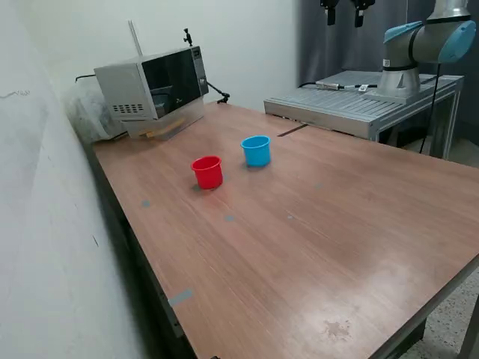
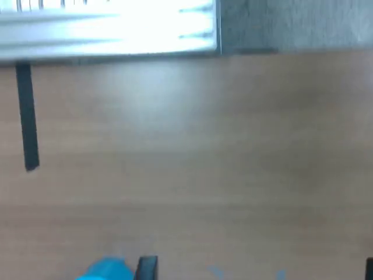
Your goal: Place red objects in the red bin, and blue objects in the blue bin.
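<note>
The red bin (image 1: 207, 172) and the blue bin (image 1: 256, 150) stand upright side by side on the wooden table (image 1: 314, 239), the red one toward the exterior view's left. No other loose red objects or blue objects show in either view. My gripper (image 1: 345, 15) hangs high above the table's far side, open, with nothing between its dark fingertips (image 1: 329, 13). In the blurred wrist view, a bit of the blue bin (image 2: 108, 270) shows beside one dark fingertip (image 2: 147, 267). The other fingertip sits at the frame's opposite edge, and only bare table lies across the gripper (image 2: 258, 273).
A microwave (image 1: 153, 86) sits at the table's far corner on the exterior view's left, with a plastic bag (image 1: 90, 112) beside it. The arm's base (image 1: 400, 75) stands on a grey metal platform (image 1: 359, 101). A black strip (image 1: 292, 130) lies near the platform.
</note>
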Controlling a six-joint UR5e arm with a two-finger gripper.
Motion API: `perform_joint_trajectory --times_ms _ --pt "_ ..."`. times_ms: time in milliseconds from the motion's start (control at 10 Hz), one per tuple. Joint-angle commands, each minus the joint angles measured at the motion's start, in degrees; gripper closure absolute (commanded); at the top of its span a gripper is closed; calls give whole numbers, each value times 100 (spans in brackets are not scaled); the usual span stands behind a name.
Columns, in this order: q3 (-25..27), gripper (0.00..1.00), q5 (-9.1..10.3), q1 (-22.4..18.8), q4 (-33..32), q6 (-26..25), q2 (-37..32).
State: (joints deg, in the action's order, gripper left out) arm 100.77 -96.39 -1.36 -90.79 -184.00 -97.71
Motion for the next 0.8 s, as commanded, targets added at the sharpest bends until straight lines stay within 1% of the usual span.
perform_joint_trajectory --times_ms 0,100,300,700 --pt "-57 0 -20 -189 1583 -5 -134" --pt "-22 0 -11 -181 1947 4 -134" --pt "13 0 -28 -93 2004 13 -152" --pt "13 0 -29 -93 2004 13 -161"
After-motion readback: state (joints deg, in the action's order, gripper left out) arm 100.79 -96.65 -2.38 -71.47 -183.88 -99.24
